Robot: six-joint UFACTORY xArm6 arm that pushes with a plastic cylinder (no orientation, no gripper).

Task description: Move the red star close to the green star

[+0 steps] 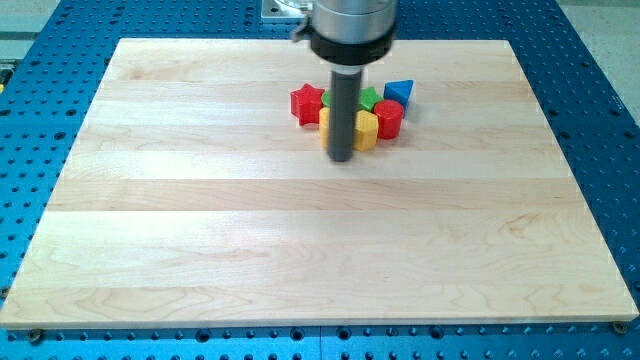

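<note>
My tool is a bare rod with nothing to open or close, and my tip [342,159] rests on the table [200,240] at the near edge of a tight cluster of blocks, holding nothing. Just to the tip's right, touching or nearly touching the rod, sits a yellow block [366,130], with a sliver of another yellow block [324,124] showing on the rod's left side. Further right of the yellow one is a rounded red block [389,119], and beyond that a blue block [399,92] that looks wedge-shaped. The relation that matters: the red star [307,103] lies beyond my tip and to its left, on the cluster's left end. It is a small, bright red piece with stubby points. The green star [368,98] lies beyond and slightly right of the rod, partly hidden behind it. The two stars already look near each other, though the rod covers the gap between them, so I cannot tell whether they touch.
</note>
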